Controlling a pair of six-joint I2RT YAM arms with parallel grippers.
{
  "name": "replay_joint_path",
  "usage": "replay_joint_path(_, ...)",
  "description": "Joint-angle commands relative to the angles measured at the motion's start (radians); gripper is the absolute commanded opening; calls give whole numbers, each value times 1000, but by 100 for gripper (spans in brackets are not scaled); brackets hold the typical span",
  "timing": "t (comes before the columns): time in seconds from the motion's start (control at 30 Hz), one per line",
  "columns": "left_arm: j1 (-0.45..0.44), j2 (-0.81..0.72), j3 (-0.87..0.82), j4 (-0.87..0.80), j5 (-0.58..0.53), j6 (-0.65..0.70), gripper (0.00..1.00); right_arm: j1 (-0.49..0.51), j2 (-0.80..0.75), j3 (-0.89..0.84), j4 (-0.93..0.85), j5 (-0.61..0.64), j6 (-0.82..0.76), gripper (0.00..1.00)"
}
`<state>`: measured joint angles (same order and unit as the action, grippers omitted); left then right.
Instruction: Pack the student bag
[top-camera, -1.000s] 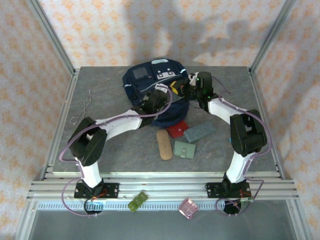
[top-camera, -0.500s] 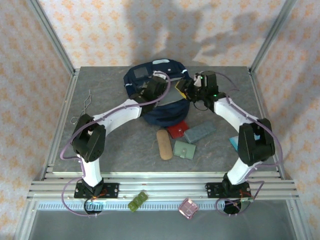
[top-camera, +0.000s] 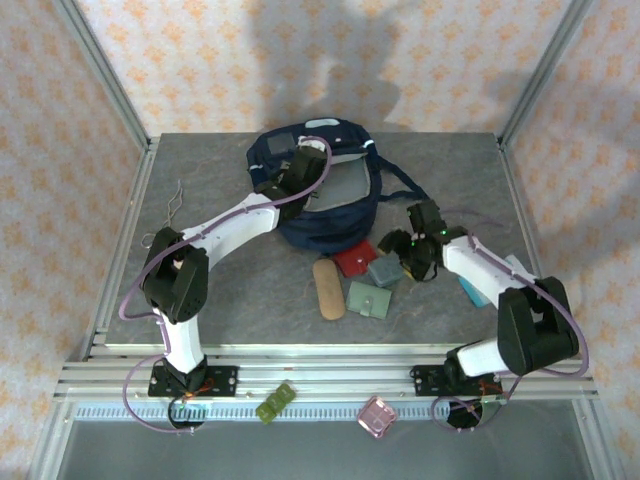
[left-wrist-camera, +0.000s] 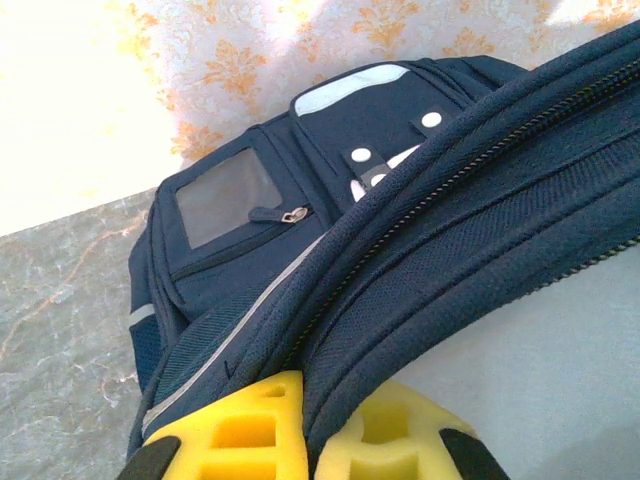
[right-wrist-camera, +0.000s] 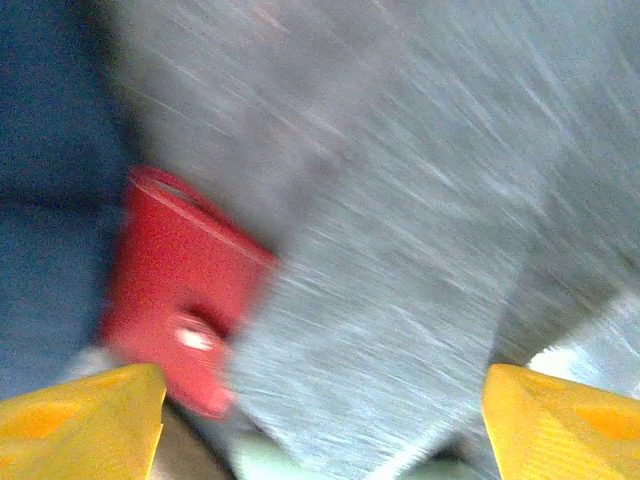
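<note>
We are clamping our left gripper on the rim of the bag and hovering our right gripper, jaws apart, over a grey-blue case.

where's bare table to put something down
Free: back right corner, between the strap and the frame; near left, between the left arm and the tan case. Crowded: just in front of the bag, around the red wallet and green wallet.
</note>
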<state>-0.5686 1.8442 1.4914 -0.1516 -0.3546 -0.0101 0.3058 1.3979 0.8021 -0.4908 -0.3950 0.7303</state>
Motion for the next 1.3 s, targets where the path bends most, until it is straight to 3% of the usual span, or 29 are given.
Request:
replay_joint_path(0.0,6,-57,-1,75,21,-55,0,26,-40,-20,-52,55,83,83)
replay_joint_path(0.23,6,-77,-40,100,48,-78,0,57,28,-24,-12,45,172,87)
replay_joint_path(0.4,7,-88,-50,110,64,-91,0,68,43,20,-116,114,171,87)
replay_joint_path(0.43,6,-89,-54,114,65,-95,0,67,42,20,-121,123,177,89)
replay_joint_path(0.47,7,-89,-55,116,70,-97,0,67,46,17,-109,110,181,100)
replay_joint_path(0.83,5,-94,-85,128,93,-122,0,76,61,87,-10,84,247,100)
replay_joint_path(1.27,7,-89,-85,139,108,-129,0,80,201,129,-68,63,228,100)
